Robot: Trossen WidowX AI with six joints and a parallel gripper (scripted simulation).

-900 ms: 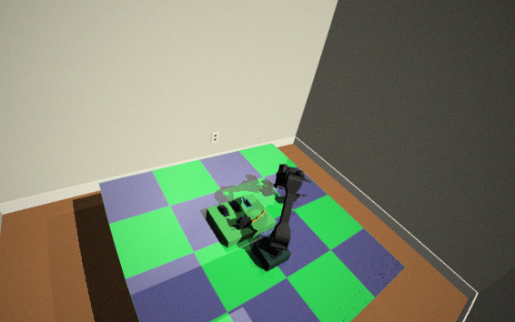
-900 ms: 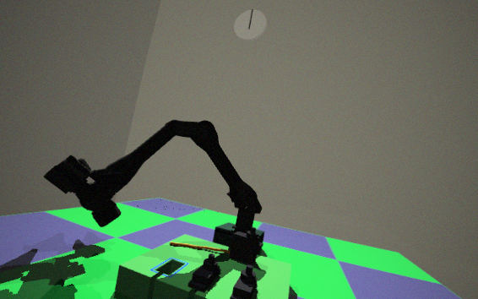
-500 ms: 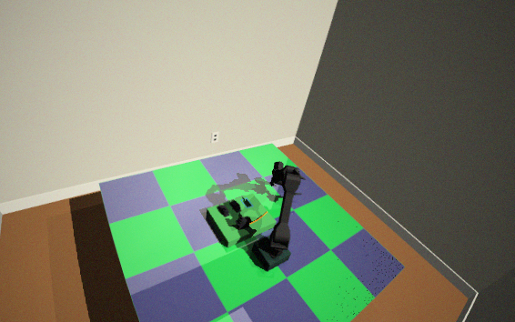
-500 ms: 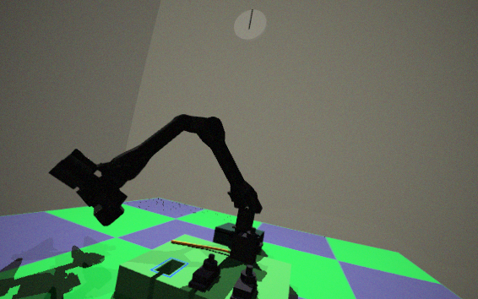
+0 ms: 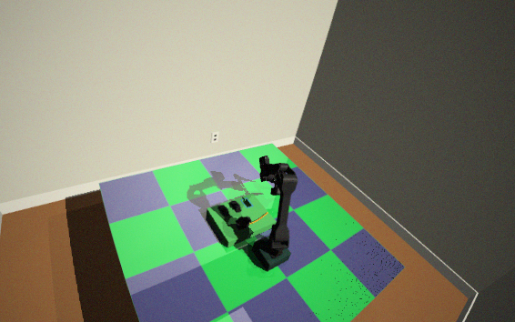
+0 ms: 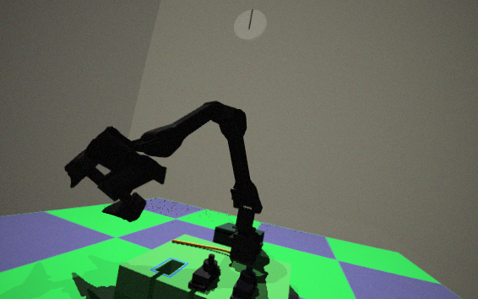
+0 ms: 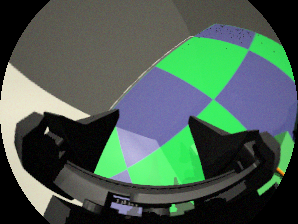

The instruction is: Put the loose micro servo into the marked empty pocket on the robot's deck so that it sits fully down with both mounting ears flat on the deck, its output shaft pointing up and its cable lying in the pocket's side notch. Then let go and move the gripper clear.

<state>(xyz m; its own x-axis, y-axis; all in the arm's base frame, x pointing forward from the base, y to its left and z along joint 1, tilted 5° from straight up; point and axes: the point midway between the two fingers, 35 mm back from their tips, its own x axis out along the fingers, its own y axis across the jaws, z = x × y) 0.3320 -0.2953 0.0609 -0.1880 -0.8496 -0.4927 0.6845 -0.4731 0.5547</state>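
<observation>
My gripper (image 5: 267, 176) (image 6: 88, 198) (image 7: 154, 116) is open, with nothing between its fingers. It hangs in the air, well above the level of the robot's deck (image 5: 259, 206) (image 6: 148, 258) and out beyond its pocket side. The marked pocket (image 5: 247, 201) (image 6: 170, 267) has a blue outline and looks empty in the exterior view; a dark side notch runs from it to the deck's edge. I cannot make out the loose micro servo in any view; the wrist view shows only checkered table between the fingers.
Fitted dark servos (image 6: 205, 276) (image 5: 235, 206) stand in a row beside the pocket, with another servo (image 6: 245, 287) further along. An orange strip (image 5: 259, 219) (image 6: 198, 245) lies across the deck. The arm's base (image 5: 272, 256) stands close to the deck. Arm shadows darken parts of the deck and table.
</observation>
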